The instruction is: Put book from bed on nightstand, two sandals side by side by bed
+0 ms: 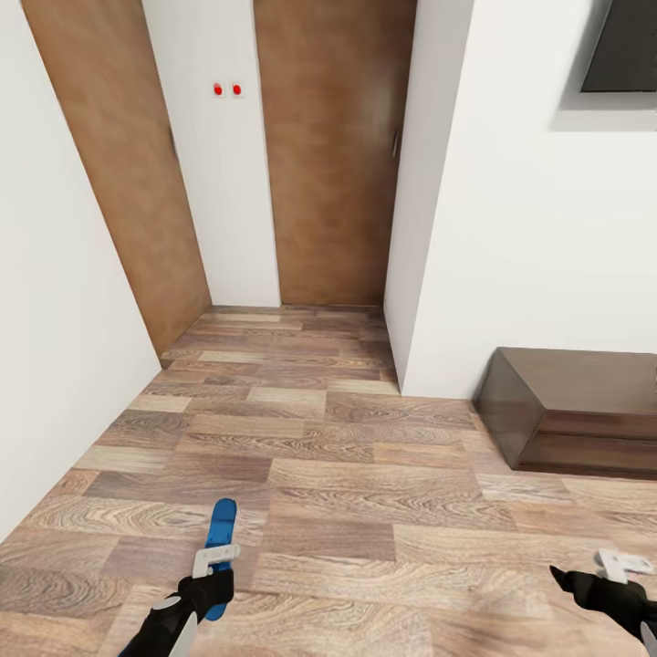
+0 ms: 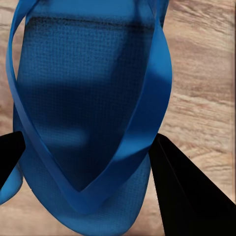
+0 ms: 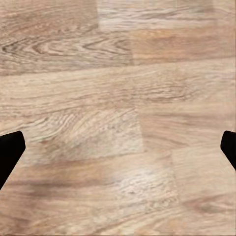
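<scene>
Three views, taken at the same moment.

Head view: wood-plank floor in mixed brown and tan boards, bounded by white walls. Two plain brown wooden doors, one angled at left, one facing at the back, with two small red dots on the white strip between them. Long dark brown low cabinet against the right-hand wall; corner of a dark panel high on that wall. Left gripper, black with black fingers, low at the left, pinching one bright blue flat flip-flop sandal that lies footbed up and points away over the floor. Right gripper, black with black fingers, low at the right edge, nothing between its fingers; spread or closed cannot be told here.

Left wrist view: blue sandal seen from close, textured footbed and thin blue Y-strap facing the camera, plank floor behind. Black fingers on either side of the sole, touching its edges.

Right wrist view: bare pale wood planks. Black fingertips at opposite borders, spread wide, gripping nothing.
</scene>
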